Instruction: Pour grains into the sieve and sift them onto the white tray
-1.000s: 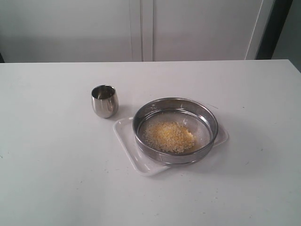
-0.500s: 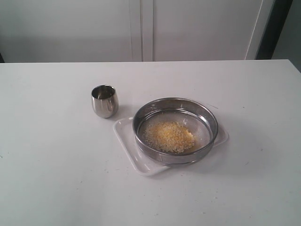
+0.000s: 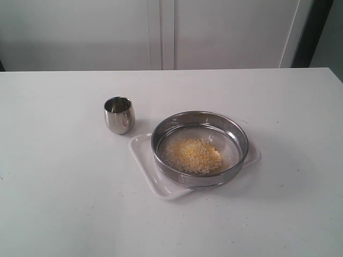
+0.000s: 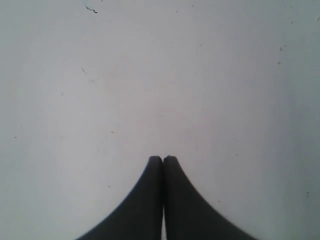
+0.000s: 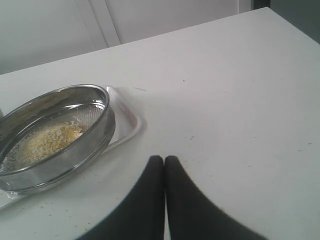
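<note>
The round steel sieve (image 3: pixel 201 120) rests on the white tray (image 3: pixel 144 160) near the middle of the table, with a heap of yellow grains (image 3: pixel 192 155) on its mesh. The right wrist view shows the same sieve (image 5: pixel 75 145), grains (image 5: pixel 47 141) and a corner of the tray (image 5: pixel 127 117). My right gripper (image 5: pixel 164 159) is shut and empty over bare table, apart from the sieve. My left gripper (image 4: pixel 162 159) is shut on nothing above plain white tabletop. Neither arm shows in the exterior view.
A small shiny steel cup (image 3: pixel 119 114) stands upright just beyond the tray's left corner. A few stray grains lie on the table near the sieve. White wall panels rise behind the table's far edge (image 3: pixel 171 69).
</note>
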